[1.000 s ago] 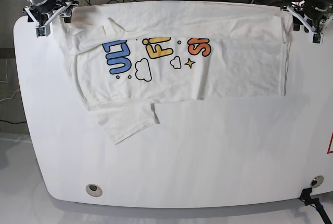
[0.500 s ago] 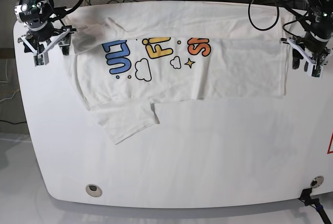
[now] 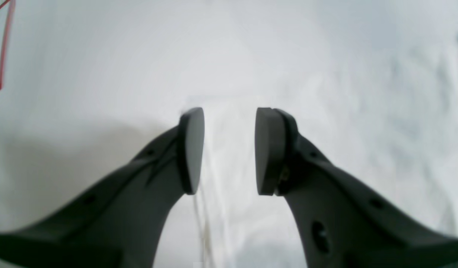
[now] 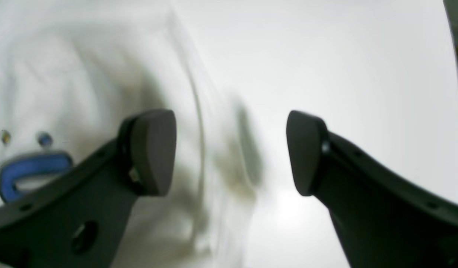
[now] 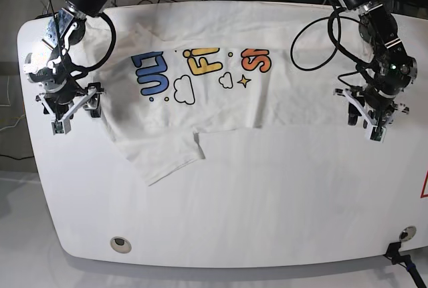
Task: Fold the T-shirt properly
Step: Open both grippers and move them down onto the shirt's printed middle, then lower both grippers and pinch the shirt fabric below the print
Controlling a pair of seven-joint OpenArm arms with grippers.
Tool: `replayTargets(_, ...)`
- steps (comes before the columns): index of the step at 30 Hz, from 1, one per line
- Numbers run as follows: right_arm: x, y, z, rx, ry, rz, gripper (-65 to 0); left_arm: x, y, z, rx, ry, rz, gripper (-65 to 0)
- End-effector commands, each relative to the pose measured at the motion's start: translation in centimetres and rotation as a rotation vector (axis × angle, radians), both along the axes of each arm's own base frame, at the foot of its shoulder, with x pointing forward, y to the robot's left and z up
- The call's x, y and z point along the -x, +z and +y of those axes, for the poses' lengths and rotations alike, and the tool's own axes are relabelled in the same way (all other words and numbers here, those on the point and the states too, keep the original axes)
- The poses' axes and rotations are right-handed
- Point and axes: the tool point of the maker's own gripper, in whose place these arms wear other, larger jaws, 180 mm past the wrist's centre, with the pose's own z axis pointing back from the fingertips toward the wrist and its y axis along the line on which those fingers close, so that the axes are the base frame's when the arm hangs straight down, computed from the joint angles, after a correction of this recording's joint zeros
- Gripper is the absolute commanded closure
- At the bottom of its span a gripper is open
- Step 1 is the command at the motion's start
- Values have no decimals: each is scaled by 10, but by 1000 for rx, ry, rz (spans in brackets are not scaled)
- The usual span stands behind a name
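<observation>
Tabletop (image 5: 267,208): white, smooth, rounded corners; bare across the near half. Cables and dark gear beyond the far edge at 12 o'clock.

T-shirt (image 5: 281,67): spread over the far half, long axis running 9 to 3 o'clock, print facing up, one sleeve trailing toward 7 o'clock. Partly folded, wrinkled.

Right gripper (image 5: 69,111): at the shirt's 9 o'clock edge, released, jaws wide, nothing between them; the hem lies under the inner jaw in the wrist view.

Left gripper (image 5: 366,119): at the 3 o'clock edge, jaws parted, straddling the hem, cloth below, not pinched.

Judgement: each arm sits by its own end; the next grasp is likely those side edges.
</observation>
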Motion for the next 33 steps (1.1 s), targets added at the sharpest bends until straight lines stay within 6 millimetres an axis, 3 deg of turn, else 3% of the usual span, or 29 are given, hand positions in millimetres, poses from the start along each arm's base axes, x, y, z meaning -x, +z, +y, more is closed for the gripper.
replayTargets(1, -22, 14, -8, -10, -1, -52, -448, -8, 5, 3, 11, -2, -41, -209)
replayTargets(6, -49, 8, 4, -39, 62, -33, -448, -11, -11, 16, 49, 37, -38, -209)
replayTargets(9, -57, 4, 7, -73, 59, -52, -448, -19, -16, 15, 77, 41, -48, -209)
replayTargets(11, -60, -3, 14, -92, 73, -41, -448, -18, -20, 26, 69, 46, -37, -209)
replayTargets(16, -64, -15, 18, -118, 88, -25, -446, -24, -21, 36, 75, 52, -55, -209)
replayTargets(23, -74, -7, 19, -124, 87, -57, -448, -32, -30, 49, 100, 70, -43, -209)
replayTargets(33, -71, -31, 17, -192, 59, -39, -446, -39, -37, 48, 133, 76, -41, -209)
